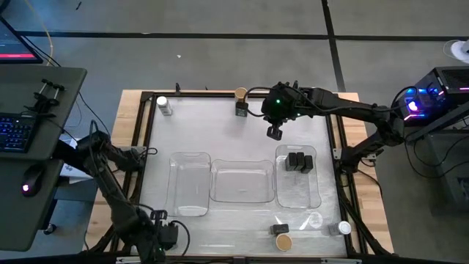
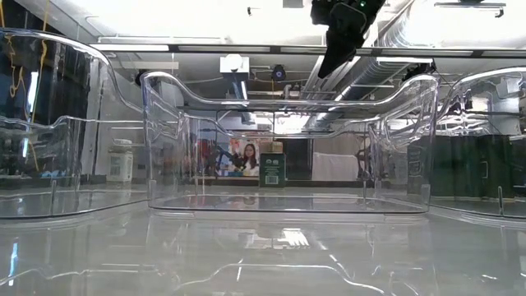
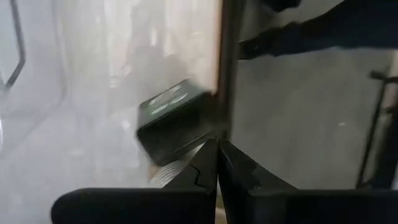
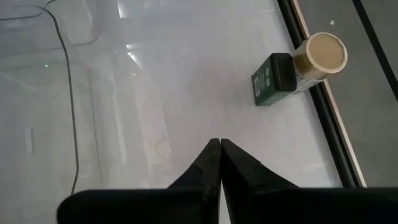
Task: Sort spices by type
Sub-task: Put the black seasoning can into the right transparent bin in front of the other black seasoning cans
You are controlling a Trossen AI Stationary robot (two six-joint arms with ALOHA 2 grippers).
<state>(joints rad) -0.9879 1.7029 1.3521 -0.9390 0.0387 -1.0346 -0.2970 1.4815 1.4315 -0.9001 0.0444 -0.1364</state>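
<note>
My right claw [image 1: 274, 133], pinched shut and empty, hung above the worktop [image 1: 220, 132] near the black box [image 4: 272, 79] touching the tan-topped jar [image 4: 319, 56] at the far edge; I judged it should spread before descending on the box alone.

3 clear plastic trays in a row on worktop [image 1: 220, 125]: left tray [image 1: 190, 183], mid tray [image 1: 239, 181], right tray [image 1: 298, 179], near each other. Side desk [image 1: 29, 213] at left w/ keyboard [image 1: 16, 132] + mouse [image 1: 28, 188]. Lit box w/ purple lights [image 1: 429, 99] at right. Low view: poster [image 2: 237, 156] in room behind + green carton [image 2: 272, 168] at far edge of worktop.
</note>
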